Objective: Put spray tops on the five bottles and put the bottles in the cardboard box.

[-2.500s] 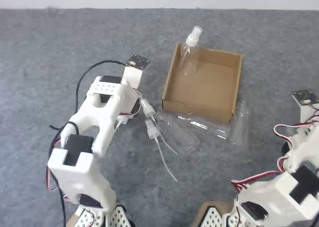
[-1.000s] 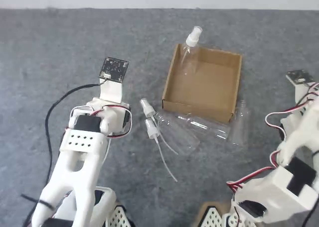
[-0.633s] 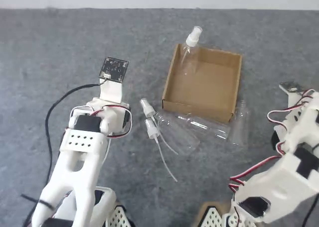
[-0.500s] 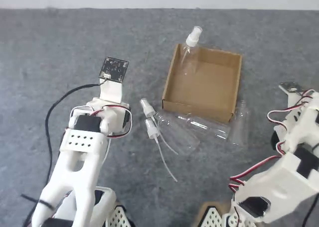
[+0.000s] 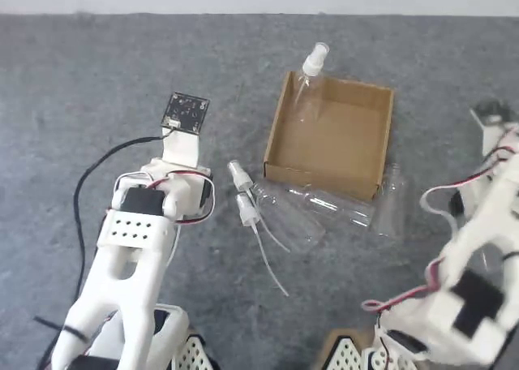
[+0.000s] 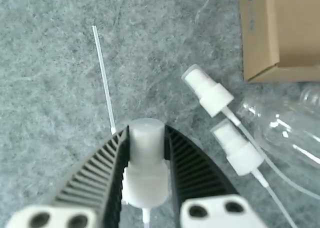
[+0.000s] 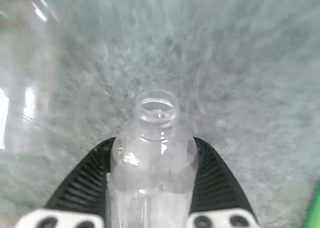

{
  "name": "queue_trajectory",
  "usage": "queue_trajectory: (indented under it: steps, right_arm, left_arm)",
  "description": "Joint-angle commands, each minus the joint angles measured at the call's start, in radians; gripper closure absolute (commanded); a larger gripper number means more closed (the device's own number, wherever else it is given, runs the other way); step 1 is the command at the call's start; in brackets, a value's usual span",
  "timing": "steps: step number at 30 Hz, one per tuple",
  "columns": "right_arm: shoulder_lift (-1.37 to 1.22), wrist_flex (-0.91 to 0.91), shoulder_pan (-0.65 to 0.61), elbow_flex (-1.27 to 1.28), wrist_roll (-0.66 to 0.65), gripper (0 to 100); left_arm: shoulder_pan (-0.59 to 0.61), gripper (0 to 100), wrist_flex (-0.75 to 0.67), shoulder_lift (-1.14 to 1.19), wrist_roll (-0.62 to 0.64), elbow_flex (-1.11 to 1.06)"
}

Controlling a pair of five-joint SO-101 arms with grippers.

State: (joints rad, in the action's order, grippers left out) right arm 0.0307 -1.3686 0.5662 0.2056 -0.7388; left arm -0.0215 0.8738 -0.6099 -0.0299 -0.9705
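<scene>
My left gripper [image 6: 145,133] is shut on a white spray top [image 6: 145,163], held above the grey carpet. Two more spray tops [image 6: 209,91] [image 6: 236,147] lie beside a clear bottle [image 6: 285,128] near the cardboard box [image 6: 280,33]. My right gripper [image 7: 155,143] is shut on a clear bottle [image 7: 152,138] with an open neck. In the high view the left arm [image 5: 154,216] stands left of the spray tops [image 5: 242,190] and the right arm [image 5: 486,216] is right of the box [image 5: 280,139]. A bottle with a spray top [image 5: 310,82] leans in the box's far corner.
Clear bottles [image 5: 324,204] [image 5: 391,204] lie on the carpet in front of the box. Another spray top with a thin tube [image 6: 103,78] lies on the carpet near the left gripper. Another clear bottle [image 7: 20,63] is close to the right gripper. Open carpet spreads at the far left.
The left arm lifted its spray top and has kept still for the last second. The right arm has shifted, its wrist moving farther back along the table's right side.
</scene>
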Motion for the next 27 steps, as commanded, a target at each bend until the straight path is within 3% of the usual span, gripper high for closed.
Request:
queue_trajectory:
  steps: [1,9,15,23,27]
  right_arm:
    - [0.321,-0.070,-0.166,-0.048,0.169,99.4]
    - [0.674,-0.117,-0.656,-0.015,0.470,99.4]
    - [0.777,0.047,-0.986,0.192,0.580,99.4]
    - [0.848,0.452,-1.247,0.565,0.631,99.4]
    - [0.889,0.576,-1.307,0.671,0.626,99.3]
  left_arm:
    - [0.002,99,-0.058,-0.041,0.008,0.002]
    - [0.041,99,0.000,-0.084,0.017,0.104]
    - [0.078,99,0.144,-0.331,0.069,0.272]
    - [0.081,99,0.284,-0.457,0.077,0.573]
    - [0.078,99,0.259,-0.448,0.218,0.679]
